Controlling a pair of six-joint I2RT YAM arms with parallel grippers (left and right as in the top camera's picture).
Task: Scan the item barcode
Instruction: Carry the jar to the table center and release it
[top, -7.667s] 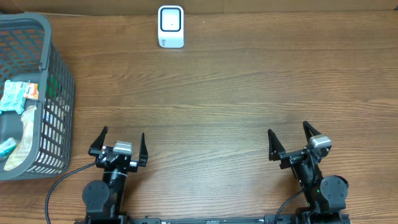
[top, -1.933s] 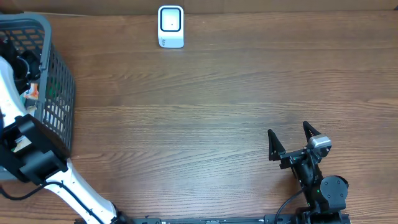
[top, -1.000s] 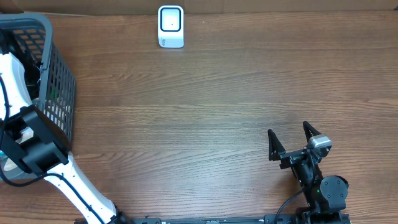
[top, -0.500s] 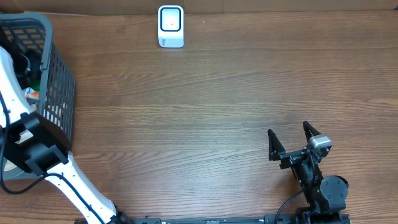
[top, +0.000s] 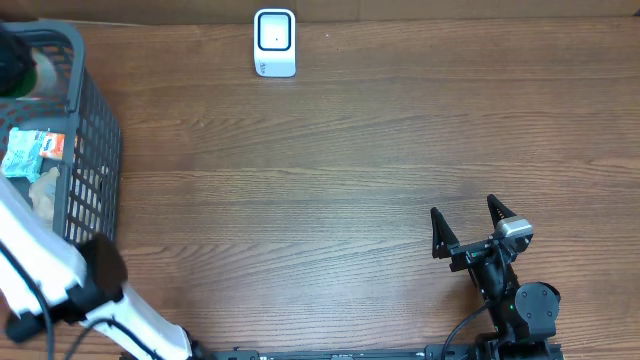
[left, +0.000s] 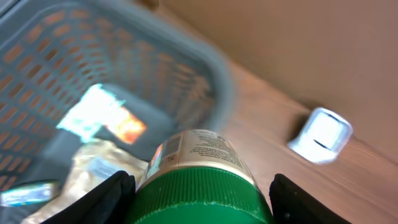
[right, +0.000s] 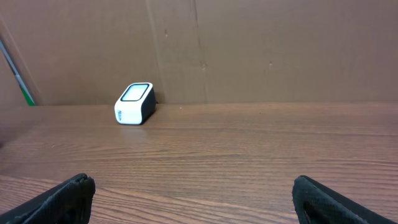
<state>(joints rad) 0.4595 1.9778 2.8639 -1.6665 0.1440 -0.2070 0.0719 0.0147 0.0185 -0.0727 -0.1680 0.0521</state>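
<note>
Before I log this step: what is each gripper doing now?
Left gripper: closed on the green-lidded jar.
Right gripper: open, holding nothing.

Our left arm (top: 40, 262) is a smooth white shell with a black joint block (top: 102, 268) and thin black cables (top: 47, 325) along it. Our right arm (top: 497, 275) is black all over, with a round motor housing (top: 537, 302) and a looping black cable (top: 462, 326). Just behind the right end effector (top: 462, 207) sits a small silver-grey block (top: 513, 229). The left end effector (left: 200, 186) has matte black fingers (left: 115, 194).
</note>
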